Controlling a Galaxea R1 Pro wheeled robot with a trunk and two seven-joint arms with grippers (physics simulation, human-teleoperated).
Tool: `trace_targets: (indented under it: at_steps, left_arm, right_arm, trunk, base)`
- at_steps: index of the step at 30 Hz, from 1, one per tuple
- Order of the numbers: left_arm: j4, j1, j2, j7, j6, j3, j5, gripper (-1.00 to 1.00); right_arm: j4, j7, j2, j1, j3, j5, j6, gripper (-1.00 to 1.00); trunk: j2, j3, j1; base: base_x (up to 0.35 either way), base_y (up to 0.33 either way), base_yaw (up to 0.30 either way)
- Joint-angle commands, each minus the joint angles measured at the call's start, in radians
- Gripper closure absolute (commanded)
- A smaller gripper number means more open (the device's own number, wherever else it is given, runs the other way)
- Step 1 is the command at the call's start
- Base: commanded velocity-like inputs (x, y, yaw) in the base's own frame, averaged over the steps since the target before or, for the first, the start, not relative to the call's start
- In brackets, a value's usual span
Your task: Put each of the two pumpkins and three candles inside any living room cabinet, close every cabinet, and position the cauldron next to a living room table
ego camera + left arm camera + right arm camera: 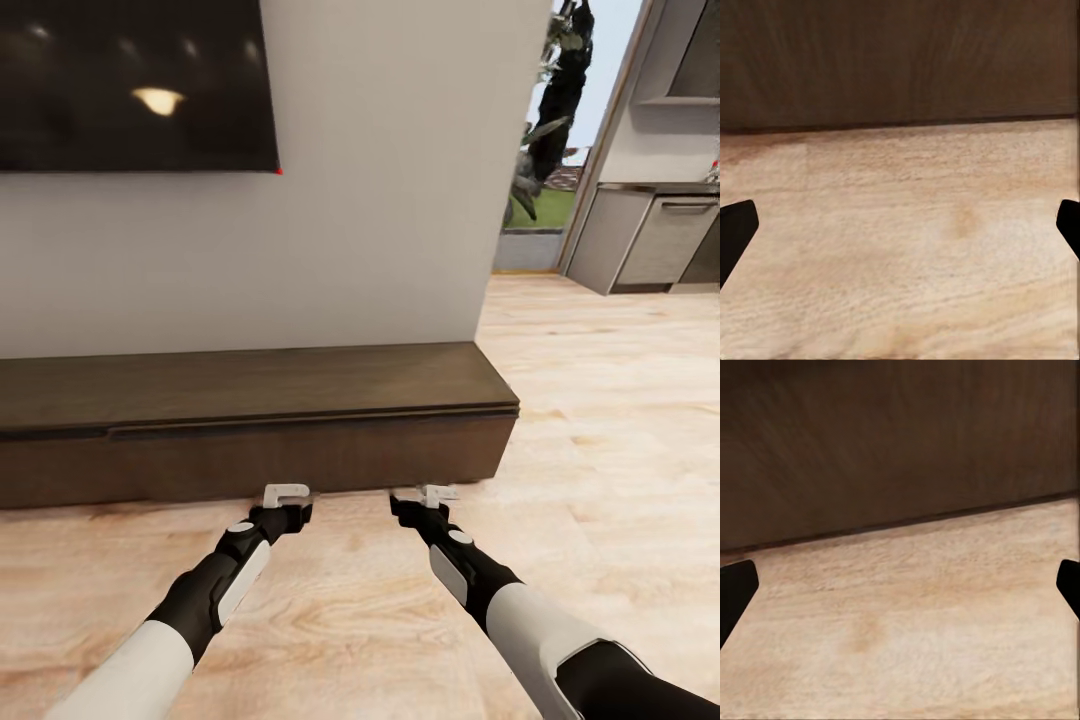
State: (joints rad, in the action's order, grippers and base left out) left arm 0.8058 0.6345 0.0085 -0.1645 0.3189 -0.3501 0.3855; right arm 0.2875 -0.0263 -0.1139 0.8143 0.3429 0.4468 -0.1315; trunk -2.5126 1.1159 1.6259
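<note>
One cabinet [250, 415] ahead, low against wall, front panels shut, top bare. My two grippers low over floor [600, 380], near cabinet's base at its right end: left gripper [287, 493] wide open, empty; right gripper [432, 493] wide open, empty. One TV [135, 85] on wall above. Kitchen units [660, 235] far right. No writing readable.
</note>
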Motion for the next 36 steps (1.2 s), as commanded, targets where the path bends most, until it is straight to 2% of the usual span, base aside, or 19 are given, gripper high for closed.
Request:
trace_targets:
  at_steps: [1, 8, 20, 24, 27, 29, 31, 34, 36]
  left_arm:
    - [0.003, 0.001, 0.001, -0.009, 0.003, -0.004, 0.010, -1.00]
    - [0.008, 0.001, 0.001, -0.009, 0.003, -0.004, 0.010, -1.00]
    - [0.009, 0.001, 0.000, -0.007, 0.008, 0.007, 0.014, -1.00]
    - [0.009, 0.001, 0.001, -0.009, 0.017, 0.012, 0.019, -1.00]
    - [0.014, 0.001, 0.001, -0.011, 0.032, 0.013, 0.021, -1.00]
    - [0.041, 0.001, 0.001, -0.012, 0.093, 0.026, 0.022, -1.00]
    - [0.070, 0.001, 0.001, -0.012, 0.152, 0.043, 0.022, -1.00]
    - [0.141, 0.001, 0.001, -0.011, 0.271, 0.094, 0.022, -1.00]
    - [0.167, 0.001, 0.001, -0.011, 0.323, 0.128, 0.022, -1.00]
  right_arm:
    - [-0.001, -0.002, 0.000, 0.001, 0.008, 0.010, -0.004, -1.00]
    - [-0.001, -0.002, 0.000, 0.001, 0.008, 0.011, -0.004, -1.00]
    - [0.002, -0.001, 0.000, 0.002, 0.008, 0.013, -0.001, -1.00]
    - [0.011, -0.004, 0.000, 0.001, 0.007, 0.013, 0.017, -1.00]
    - [0.015, -0.006, 0.002, 0.001, 0.003, 0.019, 0.081, -1.00]
    - [0.016, -0.008, 0.003, 0.002, -0.002, 0.022, 0.167, -1.00]
    - [0.016, -0.008, 0.010, 0.002, -0.004, 0.023, 0.213, -1.00]
    - [0.016, -0.009, 0.021, 0.002, -0.007, 0.024, 0.276, -1.00]
    - [0.017, -0.009, 0.024, 0.002, -0.008, 0.025, 0.310, -1.00]
  trunk:
    - [0.000, 0.001, -0.001]
    - [0.000, 0.001, -0.001]
    - [0.000, 0.001, -0.001]
    - [0.001, -0.015, -0.003]
    - [0.001, -0.026, -0.004]
    - [0.002, -0.034, -0.005]
    - [0.002, -0.042, -0.006]
    - [0.003, -0.053, -0.007]
    - [0.003, -0.061, -0.008]
  base:
    - [-0.342, 0.000, 0.000]
    - [-0.310, 0.000, 0.000]
    - [-0.029, 0.000, 0.000]
    - [0.000, 0.000, 0.000]
    - [0.000, 0.000, 0.000]
    - [0.000, 0.000, 0.000]
    - [0.000, 0.000, 0.000]
    - [0.000, 0.000, 0.000]
    - [0.000, 0.000, 0.000]
